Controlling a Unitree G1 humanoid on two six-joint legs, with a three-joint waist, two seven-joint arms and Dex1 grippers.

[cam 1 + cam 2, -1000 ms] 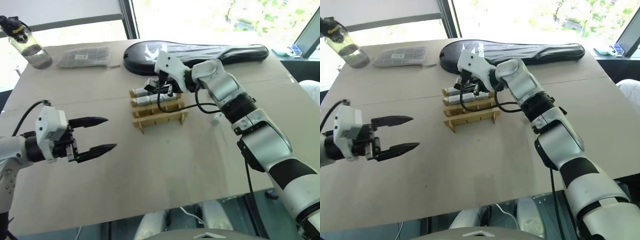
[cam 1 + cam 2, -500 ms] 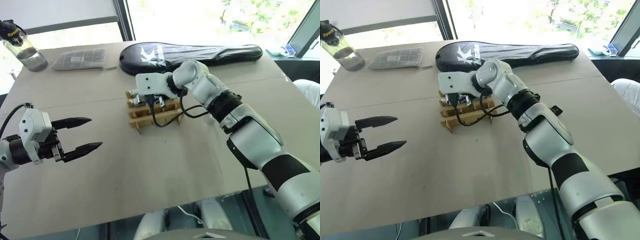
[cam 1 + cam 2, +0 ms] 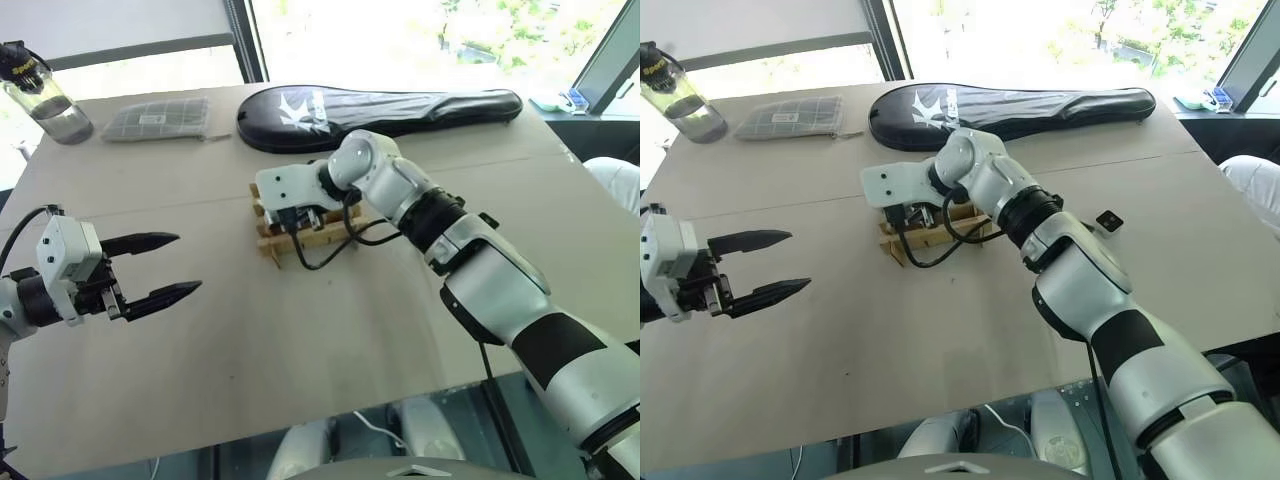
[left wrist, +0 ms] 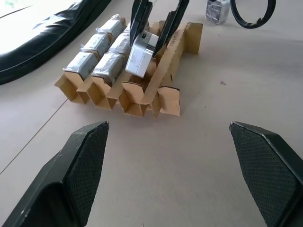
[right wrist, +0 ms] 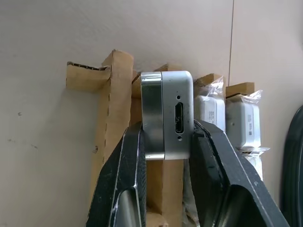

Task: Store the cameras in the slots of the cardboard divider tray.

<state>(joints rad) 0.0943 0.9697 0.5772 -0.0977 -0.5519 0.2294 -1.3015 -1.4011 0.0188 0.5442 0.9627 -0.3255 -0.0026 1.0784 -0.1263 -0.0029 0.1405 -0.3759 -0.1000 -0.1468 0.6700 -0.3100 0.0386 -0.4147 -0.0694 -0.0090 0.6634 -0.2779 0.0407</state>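
At frame centre, a camera [image 5: 166,113] is held by the right gripper [image 5: 165,142] over the tray [image 4: 163,61]; lowering into an empty slot is needed. The left gripper [image 3: 160,268] is held wide, empty.

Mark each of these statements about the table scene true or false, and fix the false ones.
1. The right claw is shut on a camera. True.
2. The left claw holds a camera. False: it is open and holds nothing, off to the side of the cardboard tray.
3. The held camera lies flat on the bare table. False: it is gripped between the fingers over the tray's near row.
4. Several wrapped cameras already sit in the tray. True.
5. A black racket case lies beyond the tray. True.
6. The bottle stands beside the tray. False: it stands at the table's far left corner.
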